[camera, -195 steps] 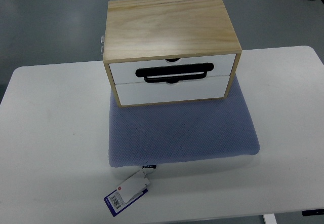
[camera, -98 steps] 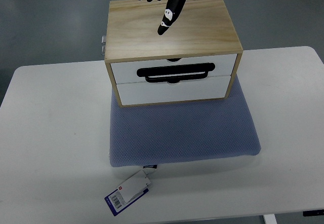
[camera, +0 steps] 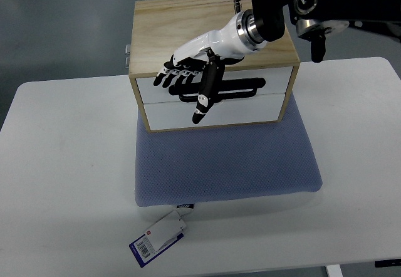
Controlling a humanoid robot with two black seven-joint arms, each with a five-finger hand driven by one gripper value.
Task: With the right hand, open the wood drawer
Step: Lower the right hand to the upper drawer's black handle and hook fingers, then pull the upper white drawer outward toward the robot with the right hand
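The right hand (camera: 191, 70) hangs before the wood drawer (camera: 216, 86) with fingers (camera: 203, 98) spread, gripping nothing. Its fingertips overlap the black handle (camera: 241, 89), perhaps touching it.

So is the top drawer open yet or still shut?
Shut. The top drawer sits flush with the lower drawer, and the right hand hovers open before the handle.

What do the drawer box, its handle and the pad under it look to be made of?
The drawer box looks like pale unfinished wood, with visible grain lines; its drawer fronts are smooth matte white, probably painted. The handle is a black loop, plastic or metal, unclear. The pad looks like blue-grey textured fabric, likely a soft cushion.
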